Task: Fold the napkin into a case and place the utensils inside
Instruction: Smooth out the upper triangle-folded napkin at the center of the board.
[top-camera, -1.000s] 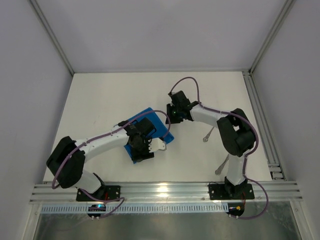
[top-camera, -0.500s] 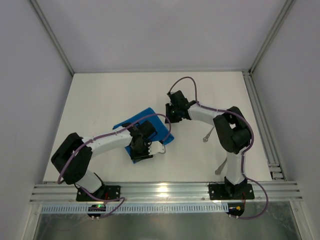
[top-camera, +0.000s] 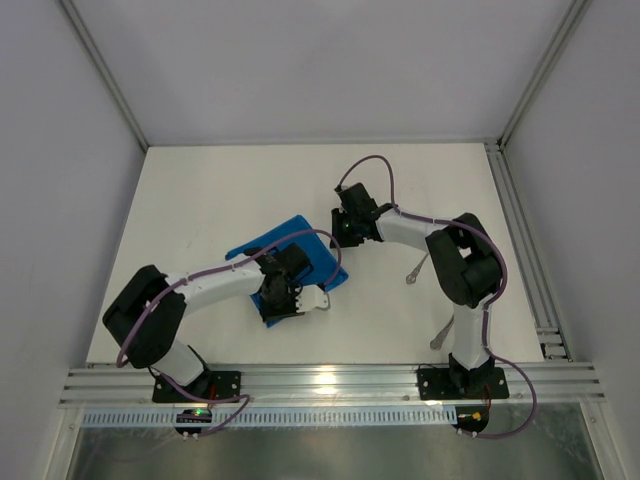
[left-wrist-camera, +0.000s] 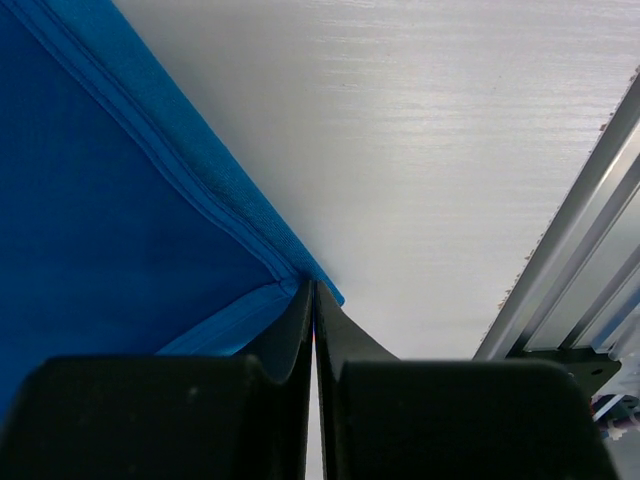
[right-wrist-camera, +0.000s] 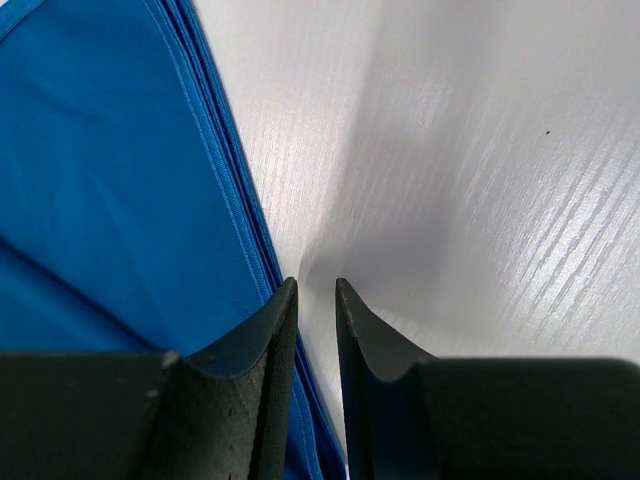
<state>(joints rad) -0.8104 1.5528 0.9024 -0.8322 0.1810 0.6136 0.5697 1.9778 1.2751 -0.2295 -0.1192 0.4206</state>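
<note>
The top external camera sits high above and behind the arm bases and looks down on the whole white table (top-camera: 200, 200). It is far enough back to hold both arms and the silver aluminium rail (top-camera: 380, 383) along the near edge. Each wrist camera rides just behind its own black fingers and faces along them, very near the tabletop. The left gripper (left-wrist-camera: 313, 300) view also catches that rail at its right side, while the right gripper (right-wrist-camera: 316, 295) view looks across bare tabletop. All three views share the bright blue soft cloth napkin (top-camera: 322, 262).

White table (top-camera: 200, 200) boxed by pale grey walls (top-camera: 300, 60) — aluminium rail (top-camera: 330, 380) along the near edge.
</note>
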